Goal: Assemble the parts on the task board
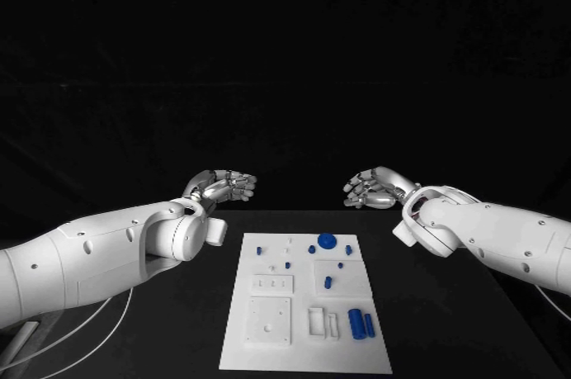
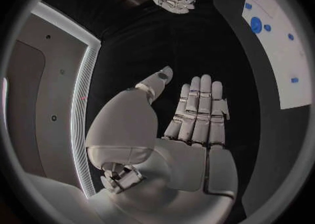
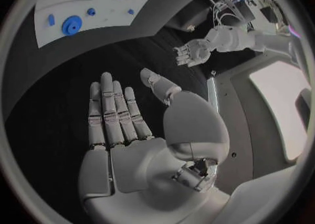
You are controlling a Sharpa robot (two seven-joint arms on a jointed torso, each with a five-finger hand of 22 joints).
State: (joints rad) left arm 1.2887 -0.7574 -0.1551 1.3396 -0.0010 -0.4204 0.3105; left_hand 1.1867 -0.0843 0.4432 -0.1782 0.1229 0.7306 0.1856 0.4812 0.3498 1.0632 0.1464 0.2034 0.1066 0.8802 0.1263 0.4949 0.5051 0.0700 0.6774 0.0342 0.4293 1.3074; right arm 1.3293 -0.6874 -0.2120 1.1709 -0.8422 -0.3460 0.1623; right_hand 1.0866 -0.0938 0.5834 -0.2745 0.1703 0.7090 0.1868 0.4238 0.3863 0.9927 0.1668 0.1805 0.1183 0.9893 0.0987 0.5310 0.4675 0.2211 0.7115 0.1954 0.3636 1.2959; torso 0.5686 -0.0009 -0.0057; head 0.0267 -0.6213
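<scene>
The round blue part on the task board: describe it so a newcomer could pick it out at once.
Start at the white task board lying in the middle of the black table. Go to its far edge, the end nearest the two raised hands. There sits the round blue part, a disc, the widest blue piece there; the blue pieces around it are smaller dots and short pegs.
</scene>
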